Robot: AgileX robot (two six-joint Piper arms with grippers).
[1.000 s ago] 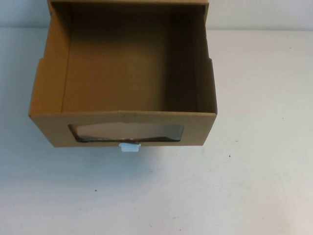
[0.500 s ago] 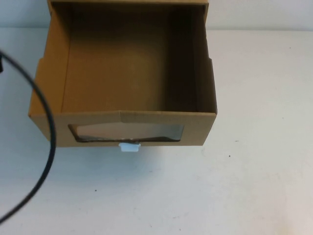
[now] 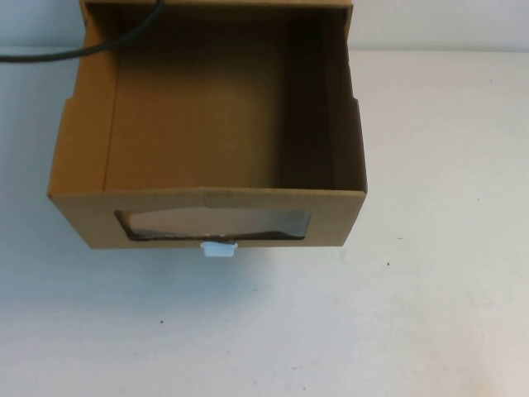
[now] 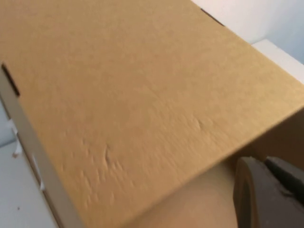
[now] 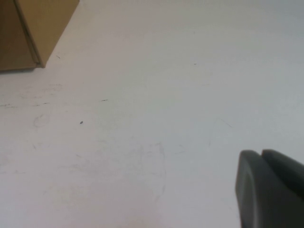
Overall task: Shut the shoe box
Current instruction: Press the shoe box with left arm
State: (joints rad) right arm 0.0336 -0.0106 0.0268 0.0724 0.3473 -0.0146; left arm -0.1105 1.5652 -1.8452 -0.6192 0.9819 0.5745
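Plainly, the shoe box [image 3: 207, 141] sits on the white table [image 3: 430, 314] toward the far left-centre, and its drawer is drawn out toward the near side, so the empty brown interior lies open to the raised camera. Its front panel faces near, with the clear window [image 3: 213, 224] across it and the small white pull tab [image 3: 220, 249] just below the window; that panel is the natural face to push if the drawer is to slide back in.

No gripper appears in the high view; only a black cable [image 3: 83, 45] crosses the far left corner of the box, which suggests the left arm is high and over that corner. The left gripper [image 4: 270, 194] shows in its wrist view as a dark edge close above a broad cardboard face of the box, seemingly the outer sleeve; whether its fingers are parted I cannot tell. The right gripper [image 5: 273, 190] hangs over bare table, well apart from the box corner [image 5: 33, 33], likely parked; its fingers cannot be judged either. Closing has not begun.
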